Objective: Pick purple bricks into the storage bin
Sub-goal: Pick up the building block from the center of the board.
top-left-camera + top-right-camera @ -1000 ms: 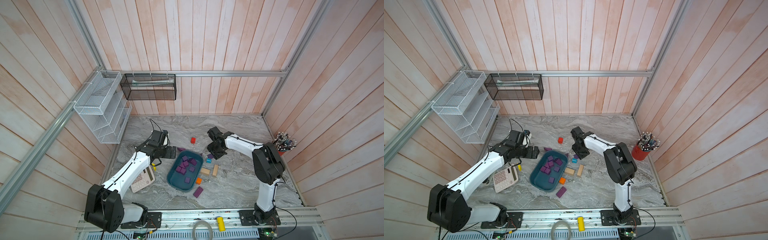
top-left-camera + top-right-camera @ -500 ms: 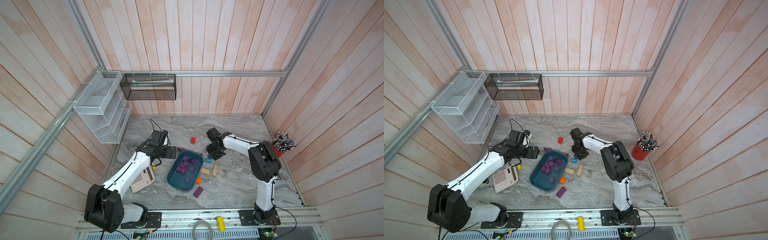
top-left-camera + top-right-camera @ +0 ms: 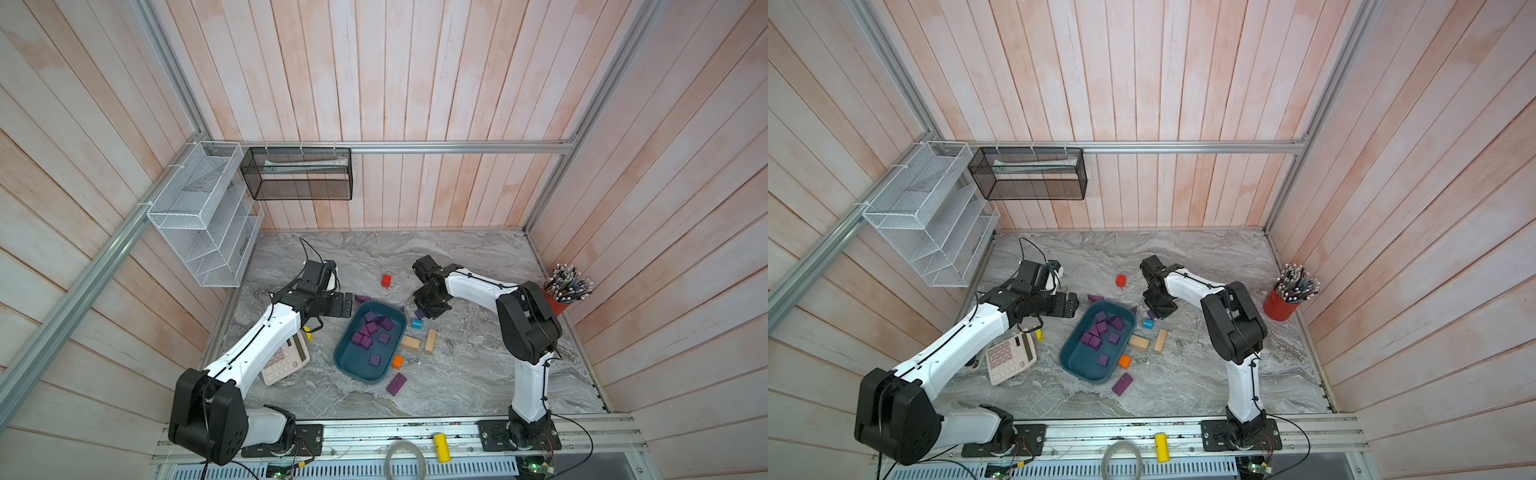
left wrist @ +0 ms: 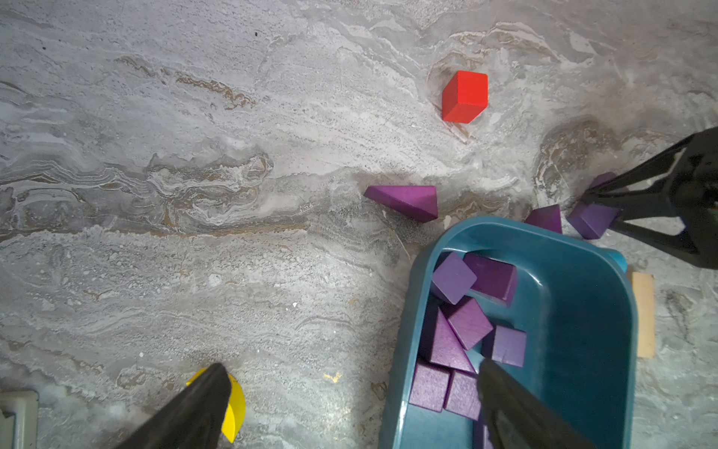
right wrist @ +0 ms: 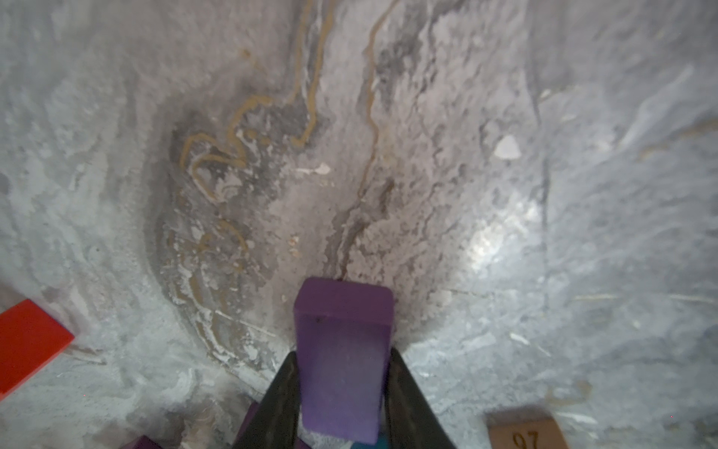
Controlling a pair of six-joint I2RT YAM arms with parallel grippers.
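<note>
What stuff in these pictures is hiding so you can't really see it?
- Right wrist view: the tan block is cut off by the picture's edge, so its printed mark can't be read whole.
- Left wrist view: the yellow piece is half hidden behind a finger of the left gripper.
- Both top views: the right gripper covers most of the purple brick it holds.
- Both top views: the calculator keys are too small to read.

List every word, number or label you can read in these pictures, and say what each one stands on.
"97": dark print on the tan wooden block at the edge of the right wrist view, partly cut off.
Calculator keys: marked, but too small to read in both top views.
Nothing else readable shows on the bricks, the bin, the racks or the walls.
</note>
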